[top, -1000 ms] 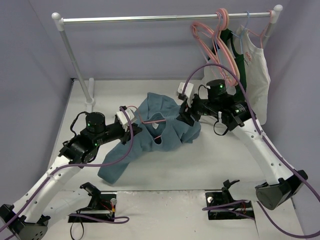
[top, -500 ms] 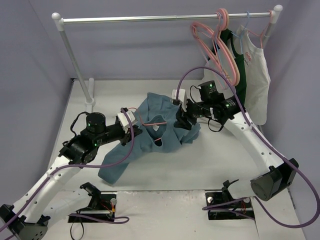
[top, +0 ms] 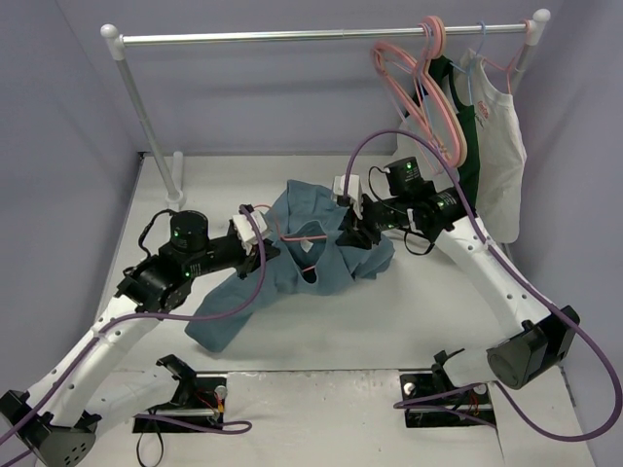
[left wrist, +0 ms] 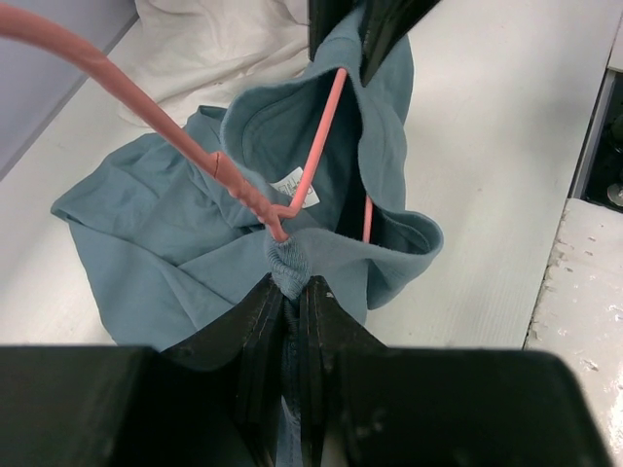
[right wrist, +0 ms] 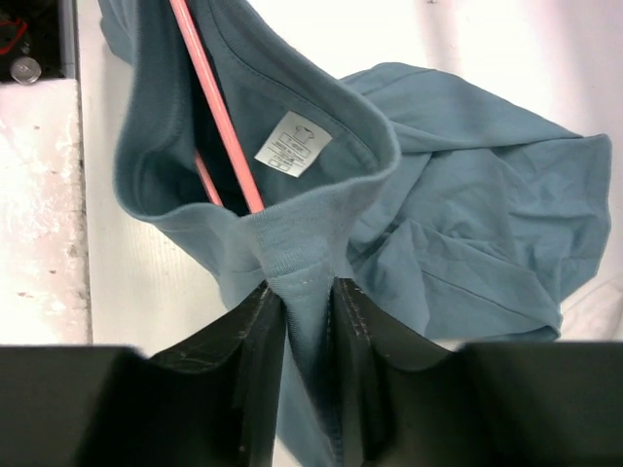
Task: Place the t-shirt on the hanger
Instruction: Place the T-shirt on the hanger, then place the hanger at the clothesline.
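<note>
The teal-blue t-shirt (top: pixel 292 255) hangs bunched between my two grippers above the table. The pink hanger (top: pixel 304 238) runs through its neck opening. My left gripper (top: pixel 265 251) is shut on the collar's left side. In the left wrist view the gripper (left wrist: pixel 290 284) pinches the ribbed collar, with the hanger (left wrist: pixel 321 146) just beyond it. My right gripper (top: pixel 352 232) is shut on the collar's right side. In the right wrist view the gripper (right wrist: pixel 307 292) clamps the collar below the white neck label (right wrist: pixel 292 143), and the hanger (right wrist: pixel 219 126) passes inside the neck.
A metal rail (top: pixel 292 37) on a post (top: pixel 146 122) spans the back. At its right end hang spare pink hangers (top: pixel 421 88), a pale blue hanger (top: pixel 474 73), a dark green garment (top: pixel 469 136) and a white sleeveless top (top: pixel 501 146). The table's front edge (top: pixel 321 372) lies near the arm bases.
My right arm has moved left, lowering its gripper a little. My left arm has shifted slightly.
</note>
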